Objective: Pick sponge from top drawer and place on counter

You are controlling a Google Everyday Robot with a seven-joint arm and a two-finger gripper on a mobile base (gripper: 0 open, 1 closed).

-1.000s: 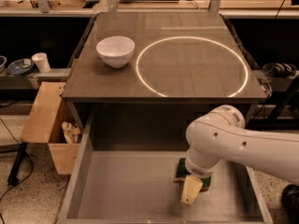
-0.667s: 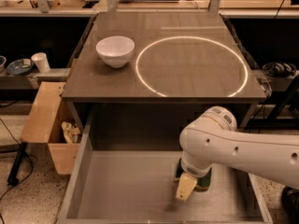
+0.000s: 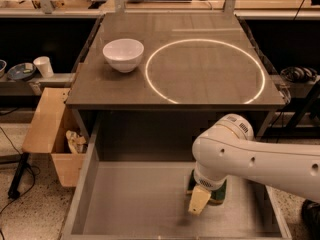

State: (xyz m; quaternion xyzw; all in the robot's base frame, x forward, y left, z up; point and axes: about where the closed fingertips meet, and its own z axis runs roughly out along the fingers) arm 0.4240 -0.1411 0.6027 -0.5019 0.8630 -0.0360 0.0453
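**Item 1: sponge** [image 3: 221, 193]. It is lying flat on the floor of the top drawer [image 3: 134, 200], at about 3 o'clock from the floor's centre and nearer the right wall than the left. You are seeing only a dark green edge and a sliver of yellow. The rest is hiding under the tool.

**Item 2: gripper** [image 3: 200, 202]. It is hanging directly over the sponge, at the sponge's 8 o'clock corner, and reaching down to it. You cannot tell whether it is apart, together or clamped on the foam.
- Risk: a grip taking only that corner is likely to let the soft foam fold and slip free on the lift.
- Risk: a press landing off-centre is likely to skate the sponge across the smooth floor toward 3 o'clock.

**Item 3: arm** [image 3: 260, 159]. It is crossing in from 3 o'clock, low over the open drawer.
- Risk: the counter [image 3: 125, 91] edge is overhanging the drawer's far end at 12 o'clock. A forward swing begun before the lift is clearing that edge is likely to knock the sponge out.

**Item 4: white bowl** [image 3: 123, 54]. It is sitting at 10 o'clock on the counter, just outside the ring of light [image 3: 150, 79].
- Risk: a placement drifting left is likely to nudge it.

**Item 5: cardboard box** [image 3: 47, 129]. It is standing at 9 o'clock, outside the drawer and well apart from the sponge.
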